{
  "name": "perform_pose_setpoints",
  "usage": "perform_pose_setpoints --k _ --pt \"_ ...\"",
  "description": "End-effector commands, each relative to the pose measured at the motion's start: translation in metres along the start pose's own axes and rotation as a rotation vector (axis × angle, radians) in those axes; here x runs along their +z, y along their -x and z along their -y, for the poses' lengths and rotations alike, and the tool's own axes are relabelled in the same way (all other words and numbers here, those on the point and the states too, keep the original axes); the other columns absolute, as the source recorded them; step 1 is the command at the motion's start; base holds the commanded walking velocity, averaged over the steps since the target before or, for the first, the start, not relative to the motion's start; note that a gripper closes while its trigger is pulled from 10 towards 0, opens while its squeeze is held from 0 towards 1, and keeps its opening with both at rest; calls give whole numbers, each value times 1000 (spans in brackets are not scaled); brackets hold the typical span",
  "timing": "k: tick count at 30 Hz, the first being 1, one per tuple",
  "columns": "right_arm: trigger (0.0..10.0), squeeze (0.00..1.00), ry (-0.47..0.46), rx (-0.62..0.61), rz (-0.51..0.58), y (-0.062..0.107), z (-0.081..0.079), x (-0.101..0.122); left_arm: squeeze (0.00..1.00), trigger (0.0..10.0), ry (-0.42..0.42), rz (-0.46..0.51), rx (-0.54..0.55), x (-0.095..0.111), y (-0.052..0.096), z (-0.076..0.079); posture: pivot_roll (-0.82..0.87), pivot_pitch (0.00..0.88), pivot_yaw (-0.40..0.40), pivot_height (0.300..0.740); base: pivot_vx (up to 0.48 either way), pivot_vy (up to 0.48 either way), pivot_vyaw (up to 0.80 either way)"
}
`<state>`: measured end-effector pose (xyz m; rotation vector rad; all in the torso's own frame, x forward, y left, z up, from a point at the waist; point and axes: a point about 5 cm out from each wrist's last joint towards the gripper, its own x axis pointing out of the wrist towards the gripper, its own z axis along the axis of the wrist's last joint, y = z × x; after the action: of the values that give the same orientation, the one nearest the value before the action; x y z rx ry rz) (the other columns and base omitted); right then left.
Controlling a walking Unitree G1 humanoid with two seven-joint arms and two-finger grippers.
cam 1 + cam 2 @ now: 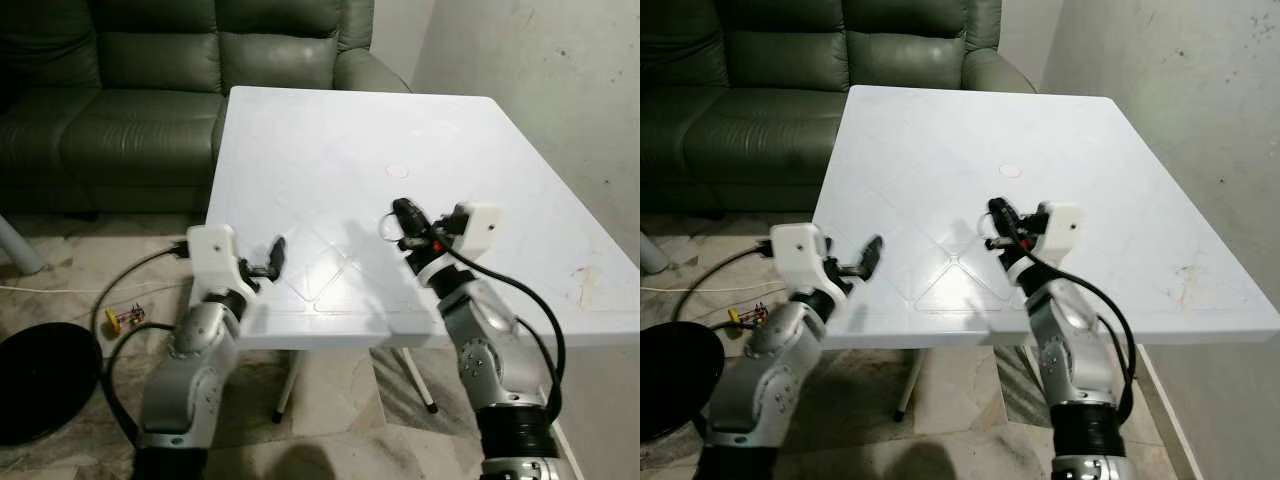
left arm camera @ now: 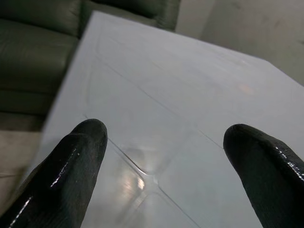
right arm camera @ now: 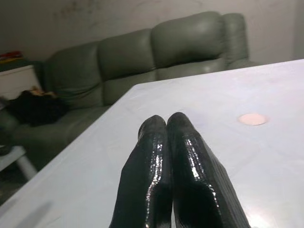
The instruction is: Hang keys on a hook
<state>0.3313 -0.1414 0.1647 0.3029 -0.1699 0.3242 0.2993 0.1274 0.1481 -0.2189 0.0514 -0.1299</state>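
From the head, I am holding my right claw (image 1: 403, 216) over the middle of the white bench (image 1: 330, 130), its fingers pressed together. A thin wire loop (image 1: 385, 226) is showing beside the fingers; I judge it to be the ring of the keys, though the keys themselves are too small to make out. My left claw (image 1: 272, 258) is hovering over the bench's near left edge.

In the left wrist view my fingers (image 2: 71, 166) are standing wide apart with nothing between them.

In the right wrist view my fingers (image 3: 156, 161) are touching along their length, and whatever they may be pinching is hidden. A pale disc (image 3: 252, 118) is lying on the bench ahead.

Keys are light, hard and slippery, so I would grip the ring. I cannot make out any hook.
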Motion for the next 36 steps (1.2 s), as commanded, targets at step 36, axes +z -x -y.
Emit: perform_pose_setpoints --k 36 --pt "10000 0 362 -281 -117 35 35 -8 0 10000 95 79 52 12 -13 -51 -32 0 -50 740 0 37 0"
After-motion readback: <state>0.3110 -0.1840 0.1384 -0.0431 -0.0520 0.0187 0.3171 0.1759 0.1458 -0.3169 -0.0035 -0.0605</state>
